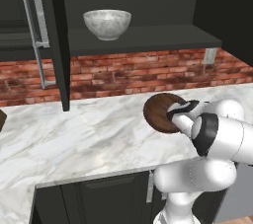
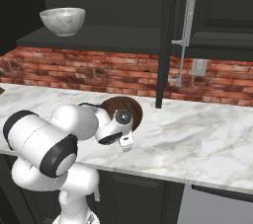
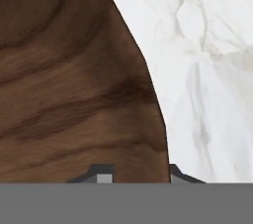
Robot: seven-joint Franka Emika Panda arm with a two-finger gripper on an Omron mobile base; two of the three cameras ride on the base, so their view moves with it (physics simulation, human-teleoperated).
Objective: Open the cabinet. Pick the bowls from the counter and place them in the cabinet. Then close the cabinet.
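The cabinet (image 1: 148, 38) stands open, its left door (image 1: 49, 35) and right door (image 2: 173, 30) swung out over the counter (image 1: 74, 139). The white-grey marble bowl (image 1: 107, 23) (image 2: 63, 19) sits upright on the dark inner shelf. On the counter lies the dark brown wooden bowl (image 1: 157, 112) (image 2: 133, 107) (image 3: 74, 85). My gripper (image 1: 173, 113) (image 3: 137, 176) reaches down at its near right rim. In the hand view the rim's wood fills the gap between the two fingertips, but the jaws are still open around it.
A red brick wall (image 1: 128, 72) with an outlet (image 1: 210, 56) (image 2: 198, 67) runs behind the counter. Both open doors hang low over the slab, their silver handles (image 1: 37, 30) (image 2: 185, 25) facing outward. Dark base cabinets (image 1: 99, 198) sit below the counter's front edge.
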